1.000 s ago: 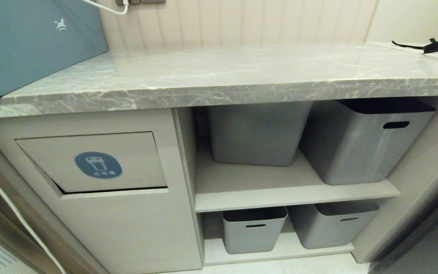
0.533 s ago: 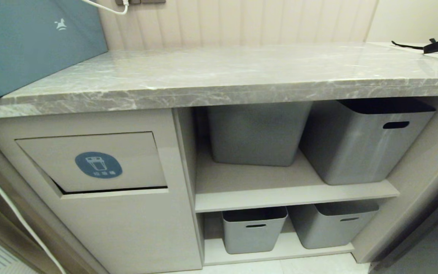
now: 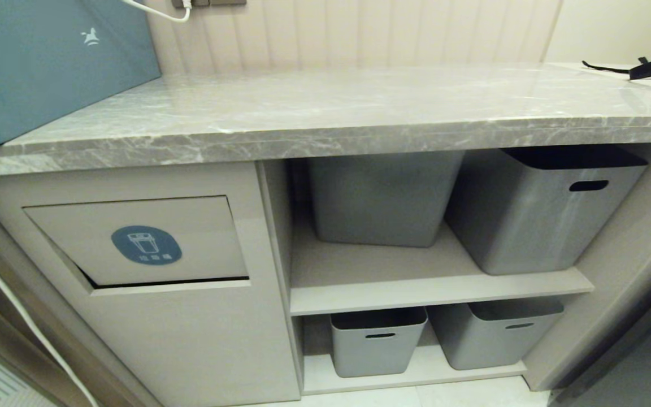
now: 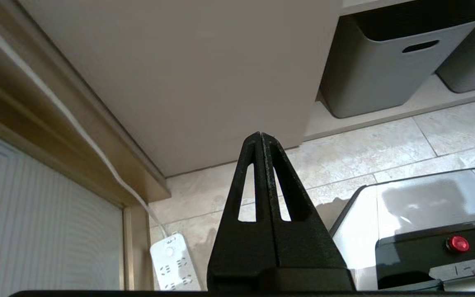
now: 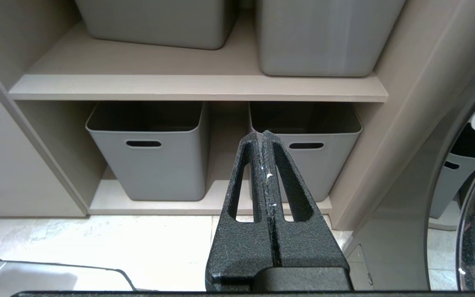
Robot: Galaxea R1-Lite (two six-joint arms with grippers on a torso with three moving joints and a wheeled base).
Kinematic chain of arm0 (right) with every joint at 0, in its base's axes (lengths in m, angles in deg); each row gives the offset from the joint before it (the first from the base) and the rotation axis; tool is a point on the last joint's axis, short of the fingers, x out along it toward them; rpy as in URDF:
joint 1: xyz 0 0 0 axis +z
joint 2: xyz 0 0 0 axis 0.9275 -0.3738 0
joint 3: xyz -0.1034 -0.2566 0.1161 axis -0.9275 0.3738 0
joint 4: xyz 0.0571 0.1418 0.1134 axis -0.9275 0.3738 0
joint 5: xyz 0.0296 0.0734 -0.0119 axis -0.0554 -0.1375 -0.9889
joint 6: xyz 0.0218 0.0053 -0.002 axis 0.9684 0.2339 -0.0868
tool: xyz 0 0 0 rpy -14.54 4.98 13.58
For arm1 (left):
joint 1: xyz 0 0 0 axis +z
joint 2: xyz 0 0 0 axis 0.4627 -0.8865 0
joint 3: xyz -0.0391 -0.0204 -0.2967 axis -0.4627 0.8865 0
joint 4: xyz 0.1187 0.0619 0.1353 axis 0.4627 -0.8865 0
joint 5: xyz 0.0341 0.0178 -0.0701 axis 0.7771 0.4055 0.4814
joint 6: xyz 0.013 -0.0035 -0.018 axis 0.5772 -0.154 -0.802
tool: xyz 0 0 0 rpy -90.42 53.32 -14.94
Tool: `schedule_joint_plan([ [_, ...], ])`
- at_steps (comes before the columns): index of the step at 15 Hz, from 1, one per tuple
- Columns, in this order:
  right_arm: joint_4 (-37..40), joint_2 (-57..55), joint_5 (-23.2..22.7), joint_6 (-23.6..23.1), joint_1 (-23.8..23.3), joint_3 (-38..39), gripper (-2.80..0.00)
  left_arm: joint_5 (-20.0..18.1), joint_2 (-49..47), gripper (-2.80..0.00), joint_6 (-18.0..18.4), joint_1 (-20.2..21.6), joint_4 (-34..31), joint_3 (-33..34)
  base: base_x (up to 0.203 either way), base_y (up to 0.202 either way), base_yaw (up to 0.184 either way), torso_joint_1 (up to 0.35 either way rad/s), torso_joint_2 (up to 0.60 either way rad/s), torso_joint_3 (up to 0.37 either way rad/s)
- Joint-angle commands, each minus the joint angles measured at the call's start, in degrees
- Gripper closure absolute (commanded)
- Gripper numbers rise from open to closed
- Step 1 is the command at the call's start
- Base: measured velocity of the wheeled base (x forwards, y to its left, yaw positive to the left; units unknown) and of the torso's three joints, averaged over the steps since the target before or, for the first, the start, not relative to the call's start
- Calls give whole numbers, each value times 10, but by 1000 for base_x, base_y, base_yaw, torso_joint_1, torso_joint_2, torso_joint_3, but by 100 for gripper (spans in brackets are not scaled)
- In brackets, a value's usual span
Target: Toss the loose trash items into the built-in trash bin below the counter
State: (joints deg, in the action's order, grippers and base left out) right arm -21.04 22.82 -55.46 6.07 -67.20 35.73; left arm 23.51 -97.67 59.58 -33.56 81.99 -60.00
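Left pincer was closed on nothing, hanging low before the cabinet front near the floor. Right pincer was likewise closed and empty, facing the lower shelf's grey bins. Neither showed in the head view. Bin flap sat at left under the desk, tilted ajar along its lower edge. No scraps were visible on the desk or anywhere else in view; location not established. Judgement: torn cardboard should be light, stiff and thin; best pinched by a raised edge or crease, not pressed flat.
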Motion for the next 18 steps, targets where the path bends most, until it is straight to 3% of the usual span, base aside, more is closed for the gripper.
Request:
schedule_joint_plan([
  [1,0,0,0,0,0,0,0,-1,-1,0,-1,9,7,3,0,0,0,0,0,0],
  [4,-1,0,0,0,0,0,0,-1,2,0,-1,25,6,2,0,0,0,0,0,0],
  [7,-7,0,0,0,0,2,0,-1,32,0,-3,78,9,3,0,0,0,0,0,0],
  [12,-7,0,0,-1,0,1,0,-13,156,0,2,61,8,2,0,0,0,0,0,0],
  [18,-7,0,-1,-5,0,2,0,0,161,0,-16,57,10,3,0,0,0,0,0,0],
])
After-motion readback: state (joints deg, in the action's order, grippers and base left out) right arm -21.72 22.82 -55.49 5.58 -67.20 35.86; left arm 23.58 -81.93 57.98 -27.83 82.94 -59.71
